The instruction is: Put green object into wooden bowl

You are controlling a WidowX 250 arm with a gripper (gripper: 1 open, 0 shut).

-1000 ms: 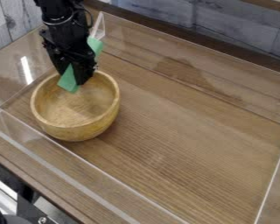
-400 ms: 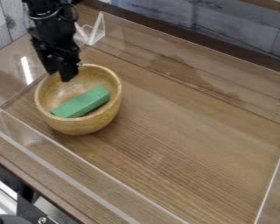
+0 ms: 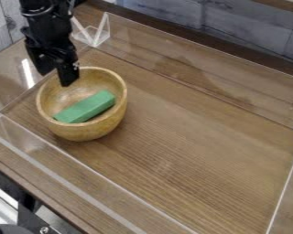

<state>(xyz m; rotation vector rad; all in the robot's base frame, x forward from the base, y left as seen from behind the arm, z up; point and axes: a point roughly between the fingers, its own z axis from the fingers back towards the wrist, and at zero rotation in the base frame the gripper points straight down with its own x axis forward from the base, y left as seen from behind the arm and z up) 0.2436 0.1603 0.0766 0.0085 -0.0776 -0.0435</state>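
The green object (image 3: 88,106) lies flat inside the wooden bowl (image 3: 81,127), slanting from lower left to upper right across its hollow. The bowl stands on the table at the left. My black gripper (image 3: 56,71) hangs above the bowl's far left rim, a little clear of the block. Its fingers stand apart with nothing between them, so it is open.
The wooden tabletop (image 3: 198,119) is ringed by low clear plastic walls (image 3: 136,196) on all sides. A small clear bracket (image 3: 98,32) sticks up at the back wall behind the gripper. The table's front edge drops off at the lower left.
One second ago the gripper held the green block tilted over the bowl. The block now lies in the bowl, and the gripper has opened and drawn up and to the left.
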